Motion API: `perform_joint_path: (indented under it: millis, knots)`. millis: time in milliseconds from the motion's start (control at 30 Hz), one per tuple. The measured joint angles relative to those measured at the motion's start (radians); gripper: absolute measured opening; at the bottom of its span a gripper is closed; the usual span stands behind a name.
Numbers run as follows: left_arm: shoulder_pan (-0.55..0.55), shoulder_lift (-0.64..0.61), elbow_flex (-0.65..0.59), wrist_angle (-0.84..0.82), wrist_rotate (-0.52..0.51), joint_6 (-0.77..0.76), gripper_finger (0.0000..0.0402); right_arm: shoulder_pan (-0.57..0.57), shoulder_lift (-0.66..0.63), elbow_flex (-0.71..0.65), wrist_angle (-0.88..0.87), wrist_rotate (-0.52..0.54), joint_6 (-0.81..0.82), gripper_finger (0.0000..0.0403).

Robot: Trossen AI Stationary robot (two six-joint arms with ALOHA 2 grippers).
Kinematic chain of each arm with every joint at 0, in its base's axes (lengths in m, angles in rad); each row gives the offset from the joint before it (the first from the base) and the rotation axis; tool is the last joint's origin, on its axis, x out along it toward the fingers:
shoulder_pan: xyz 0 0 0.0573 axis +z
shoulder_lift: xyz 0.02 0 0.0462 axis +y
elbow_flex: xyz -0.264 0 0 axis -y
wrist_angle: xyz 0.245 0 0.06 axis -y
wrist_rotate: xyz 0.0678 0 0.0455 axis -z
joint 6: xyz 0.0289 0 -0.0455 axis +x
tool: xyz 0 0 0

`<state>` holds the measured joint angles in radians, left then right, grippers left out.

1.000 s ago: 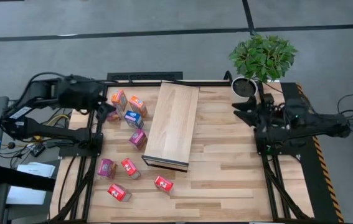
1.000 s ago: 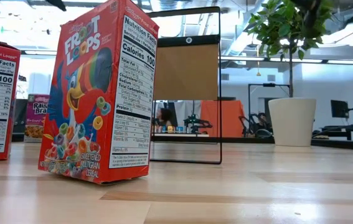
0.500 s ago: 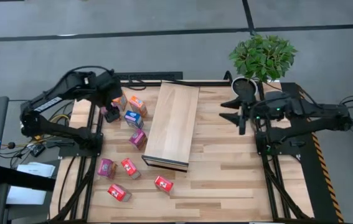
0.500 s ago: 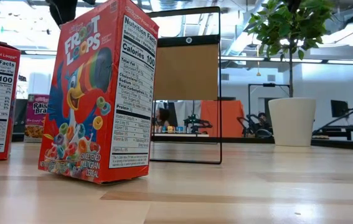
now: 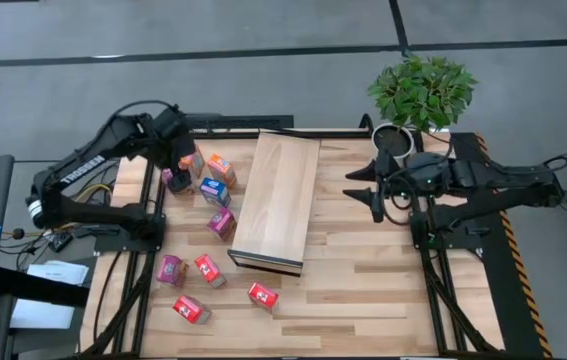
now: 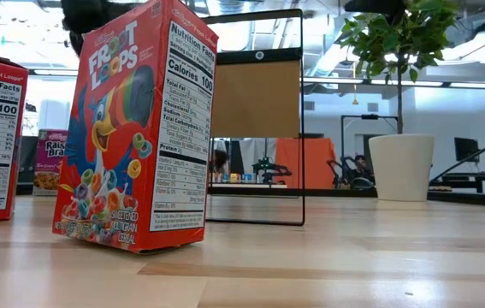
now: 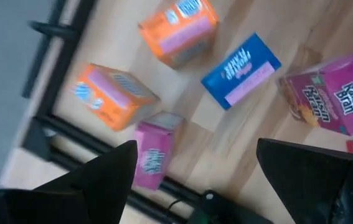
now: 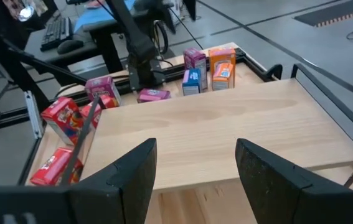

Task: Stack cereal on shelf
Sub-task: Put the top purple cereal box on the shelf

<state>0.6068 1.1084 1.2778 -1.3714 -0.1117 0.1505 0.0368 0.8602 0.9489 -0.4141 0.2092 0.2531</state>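
A: We have the left gripper (image 5: 177, 150) up over the far-left corner of the table (image 5: 363, 290), fingers spread wide with nothing between them. Below it, our wrist camera shows two orange boxes (image 7: 179, 31), a blue box (image 7: 241, 70) and a small magenta box (image 7: 154, 151) lying right against the dark frame rail (image 7: 95, 140) at the table's edge.

B: And we see the right gripper (image 5: 368, 185) out over the bare planks between the shelf (image 5: 275, 200) and the right side, jaws partly open, holding nothing. From its wrist view the shelf's pale top (image 8: 226, 127) is clear, with boxes bunched beyond its far long edge.

A: The shelf lies slightly askew near the table's middle, dark end face toward the front. Most of the cereal sits on its left side: a cluster near the far corner, a magenta Raisin Bran box (image 5: 222, 222) just beside the shelf's long edge.

B: Nearer the front we count a magenta box (image 5: 170, 270) and three red ones (image 5: 209, 269) scattered apart. The right half of the table is open wood, up to the potted plant (image 5: 421, 92) at the far-right corner.

A: In the low view a red Froot Loops box (image 6: 135, 128) stands upright.
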Motion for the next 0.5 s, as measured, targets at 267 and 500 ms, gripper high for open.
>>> perform_joint_path:
  millis: [267, 500]
  knots:
    - [0.004, -0.155, -0.289, 0.081, -0.115, 0.04, 0.0321, -0.002, 0.012, 0.0, 0.003, 0.002, 0.0, 0.0245]
    - [0.004, -0.202, -0.412, 0.148, -0.158, 0.084, 0.0321, -0.048, 0.012, 0.0, 0.003, 0.001, 0.001, 0.0245]
